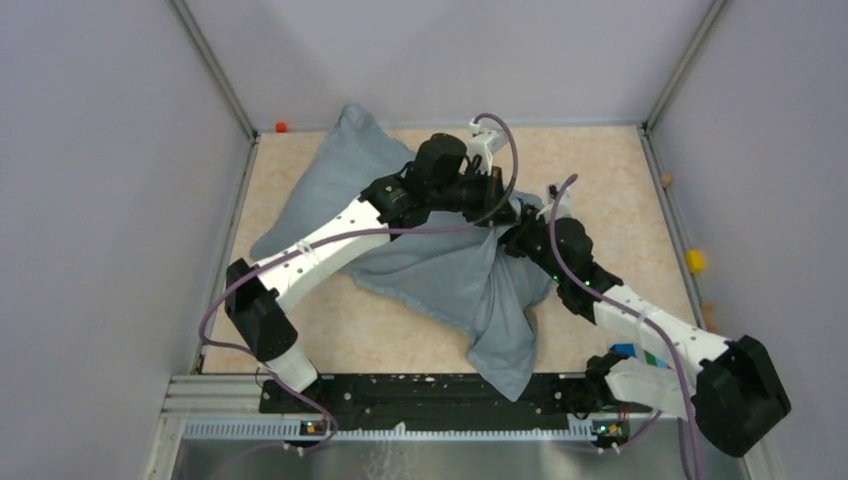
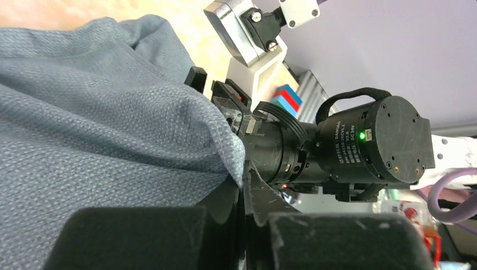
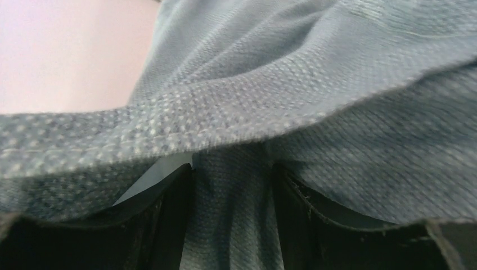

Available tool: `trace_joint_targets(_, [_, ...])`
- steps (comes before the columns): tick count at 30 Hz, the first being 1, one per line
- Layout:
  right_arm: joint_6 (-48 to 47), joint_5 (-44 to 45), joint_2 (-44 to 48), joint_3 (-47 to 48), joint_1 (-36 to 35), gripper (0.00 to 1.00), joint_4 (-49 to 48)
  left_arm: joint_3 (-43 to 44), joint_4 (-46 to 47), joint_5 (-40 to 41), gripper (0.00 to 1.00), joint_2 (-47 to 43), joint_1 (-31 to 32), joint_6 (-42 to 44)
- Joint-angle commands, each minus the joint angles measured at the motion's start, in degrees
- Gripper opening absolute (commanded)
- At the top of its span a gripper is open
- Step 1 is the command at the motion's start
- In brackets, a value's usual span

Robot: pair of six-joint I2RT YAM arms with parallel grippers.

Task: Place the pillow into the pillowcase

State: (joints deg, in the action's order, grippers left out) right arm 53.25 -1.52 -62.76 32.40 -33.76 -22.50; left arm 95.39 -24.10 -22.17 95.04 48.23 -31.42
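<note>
The grey-blue pillowcase (image 1: 430, 275) lies wrinkled across the middle of the table, plump at its far left corner and limp where it trails to the near edge. No white pillow shows in any view. My left gripper (image 1: 503, 205) reaches over the cloth and is shut on a hem of the pillowcase (image 2: 101, 124), pinched between the jaws of the left gripper (image 2: 244, 194). My right gripper (image 1: 520, 236) meets it from the right. In the right wrist view a bunched fold of pillowcase (image 3: 315, 84) sits between the fingers of the right gripper (image 3: 233, 225).
The right arm's wrist motor (image 2: 371, 140) is close in front of the left gripper. A yellow block (image 1: 694, 261) and a small tan piece (image 1: 666, 180) lie by the right wall, an orange piece (image 1: 281, 127) at the far left corner, a blue-red block (image 1: 625, 350) near the right base.
</note>
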Motion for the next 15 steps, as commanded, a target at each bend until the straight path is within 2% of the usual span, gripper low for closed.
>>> trace_joint_targets(1, [-5.65, 3.25, 7.93, -1.96, -0.78, 0.54, 14.73, -4.41, 8.19, -0.94, 0.06, 1.01, -0.83, -1.53])
trace_joint_targets(7, [-5.17, 15.01, 19.98, -0.91, -0.78, 0.55, 36.74, -10.93, 12.12, -2.51, 0.07, 1.17, -1.67, -2.91])
trace_joint_targets(12, [-4.83, 18.86, 27.38, -1.52, -0.78, 0.56, 40.77, -16.66, 17.45, -4.23, 0.10, -0.73, -2.61, -4.37])
trace_joint_targets(15, [-6.59, 22.66, 29.09, 2.53, -0.80, 0.57, 43.65, -16.93, 18.88, -10.13, 0.19, -0.64, -2.28, -2.78])
